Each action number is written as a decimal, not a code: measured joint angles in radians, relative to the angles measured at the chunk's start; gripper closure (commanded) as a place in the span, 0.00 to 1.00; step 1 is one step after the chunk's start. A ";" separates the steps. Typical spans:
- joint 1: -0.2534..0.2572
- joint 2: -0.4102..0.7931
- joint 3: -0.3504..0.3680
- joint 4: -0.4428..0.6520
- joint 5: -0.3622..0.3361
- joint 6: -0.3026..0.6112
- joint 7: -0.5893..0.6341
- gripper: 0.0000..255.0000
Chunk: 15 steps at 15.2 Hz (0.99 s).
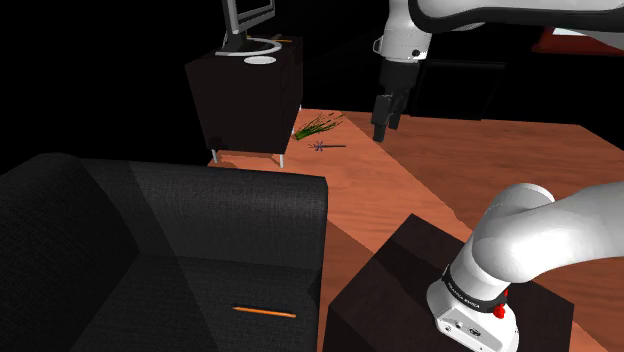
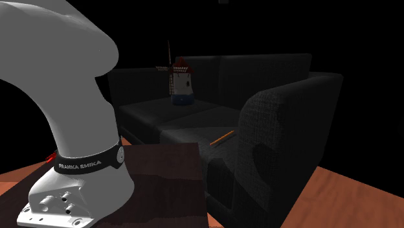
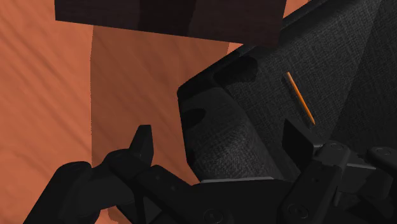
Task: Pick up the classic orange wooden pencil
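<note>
Reddish-brown floor, black area beyond. Dark sofa — orange pencil flat on its seat, lower middle of shoulder view; windmill model further along. Gripper — upper centre, pointing down over floor, fingers apart, empty.

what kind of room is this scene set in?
Most likely a living room: a dark sofa, a dark cabinet carrying a monitor, and a reddish wood-look floor. The orange pencil lies on the sofa seat.
</note>
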 measured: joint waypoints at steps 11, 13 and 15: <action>0.084 0.041 0.167 -0.185 0.050 0.274 0.067 0.00; 0.101 0.064 0.204 -0.224 0.058 0.346 0.081 0.00; 0.117 0.104 0.248 -0.238 0.065 0.410 0.103 0.00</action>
